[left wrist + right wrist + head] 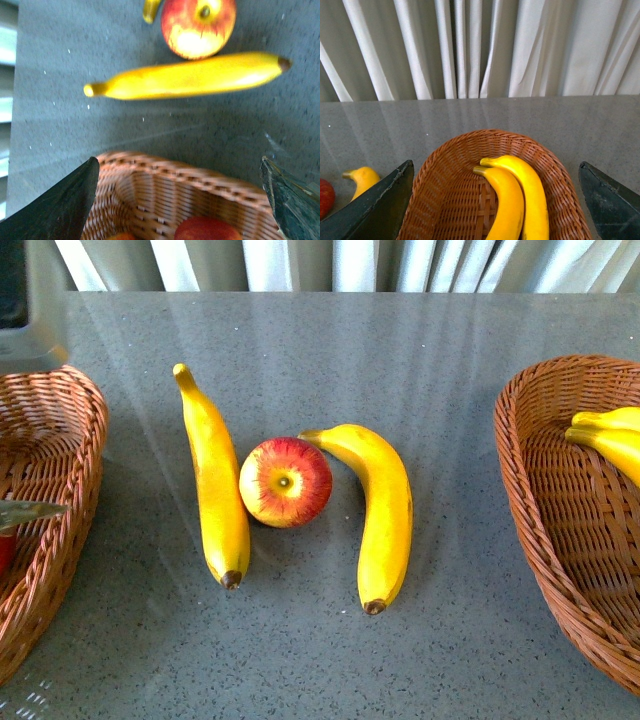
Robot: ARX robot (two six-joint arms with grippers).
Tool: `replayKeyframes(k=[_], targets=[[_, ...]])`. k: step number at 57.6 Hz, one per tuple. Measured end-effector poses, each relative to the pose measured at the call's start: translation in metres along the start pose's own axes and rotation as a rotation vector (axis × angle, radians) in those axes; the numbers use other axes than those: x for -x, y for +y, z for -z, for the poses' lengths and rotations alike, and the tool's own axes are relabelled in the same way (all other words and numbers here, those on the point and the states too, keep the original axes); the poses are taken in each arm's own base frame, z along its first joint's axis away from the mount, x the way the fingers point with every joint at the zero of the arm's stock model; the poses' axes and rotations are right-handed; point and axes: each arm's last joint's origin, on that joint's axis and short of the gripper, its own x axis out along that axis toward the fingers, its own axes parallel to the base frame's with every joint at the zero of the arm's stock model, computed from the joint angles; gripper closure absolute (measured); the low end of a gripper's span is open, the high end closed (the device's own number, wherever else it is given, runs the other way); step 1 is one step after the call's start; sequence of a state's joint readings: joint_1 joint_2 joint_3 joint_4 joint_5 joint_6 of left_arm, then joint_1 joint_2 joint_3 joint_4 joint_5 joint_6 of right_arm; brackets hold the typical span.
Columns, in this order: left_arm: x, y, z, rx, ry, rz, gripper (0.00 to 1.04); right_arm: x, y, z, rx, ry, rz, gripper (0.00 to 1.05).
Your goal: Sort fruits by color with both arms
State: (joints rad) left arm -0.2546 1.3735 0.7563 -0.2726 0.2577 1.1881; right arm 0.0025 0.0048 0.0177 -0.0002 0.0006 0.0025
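Observation:
On the grey table a red apple [286, 482] lies between two yellow bananas, one to its left [215, 480] and one to its right [382, 510]. My left gripper [177, 165] is open and empty above the left basket [200, 177], which holds a red apple [207, 230]. The table's apple [198, 25] and a banana [190, 77] lie beyond it. My right gripper [495, 165] is open and empty above the right basket [445, 200], which holds two bananas [507, 205]. In the front view only a fingertip [25, 511] of the left gripper shows.
The two wicker baskets stand at the table's left edge [70, 440] and right edge [540, 490]. Pale curtains [480, 45] hang behind the table's far edge. Part of my left arm is above the far left corner.

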Motion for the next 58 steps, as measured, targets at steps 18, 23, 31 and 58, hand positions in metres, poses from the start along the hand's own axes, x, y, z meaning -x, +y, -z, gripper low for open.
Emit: replayKeyframes(k=[18, 23, 31, 58], targets=[[-0.029, -0.010, -0.058, -0.022, -0.089, 0.053, 0.09, 0.000, 0.000, 0.000, 0.000, 0.000, 0.000, 0.09], [-0.037, -0.013, -0.069, -0.019, -0.102, 0.065, 0.09, 0.000, 0.000, 0.000, 0.000, 0.000, 0.000, 0.09], [-0.049, -0.017, -0.087, 0.013, -0.125, 0.035, 0.09, 0.000, 0.000, 0.000, 0.000, 0.000, 0.000, 0.09], [-0.050, -0.014, -0.090, 0.100, -0.124, -0.052, 0.09, 0.000, 0.000, 0.000, 0.000, 0.000, 0.000, 0.09]])
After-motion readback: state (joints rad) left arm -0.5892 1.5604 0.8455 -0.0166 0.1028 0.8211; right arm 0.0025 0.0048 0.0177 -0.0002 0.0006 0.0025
